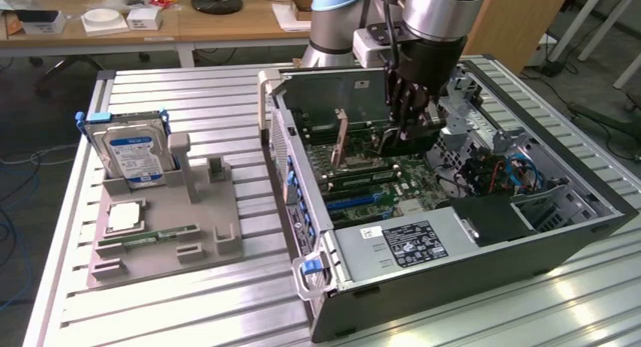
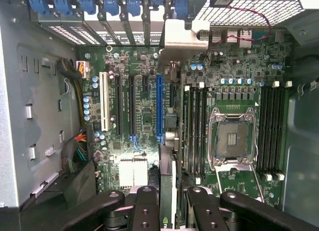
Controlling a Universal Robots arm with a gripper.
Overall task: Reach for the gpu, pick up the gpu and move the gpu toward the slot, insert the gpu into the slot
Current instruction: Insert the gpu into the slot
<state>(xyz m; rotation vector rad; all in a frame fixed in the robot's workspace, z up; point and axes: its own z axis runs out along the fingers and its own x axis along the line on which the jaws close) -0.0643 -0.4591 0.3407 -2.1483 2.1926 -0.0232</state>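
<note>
Wrist view: gripper [image 2: 172, 197] hangs over the open pc case, its black fingers [image 2: 147, 207] closed on the gpu [image 2: 167, 181]. The card is seen edge-on, pinched betw. the two finger pairs. Its silver end bracket [image 2: 180, 39] sits at the rear edge of the motherboard [image 2: 144, 116], by the row of blue clips. The gpu runs roughly parallel to the slot [image 2: 159, 109], just beside it, on the side twd the black memory slots [image 2: 195, 129]. Can't tell whether its lower edge touches the board. The slot itself shows bare along its whole length. The processor socket [image 2: 233, 139] lies further out, past the memory slots, lid open.

Exterior view: the arm comes down w/ the gripper [image 1: 409, 128] inside the case [image 1: 481, 249], over the middle of the board. On the worktop [image 1: 191, 294], twd the exterior view's left edge, a grey holder [image 1: 191, 204] carries a hard drive [image 1: 135, 153] stood upright and a memory stick [image 1: 150, 236] lying flat.
</note>
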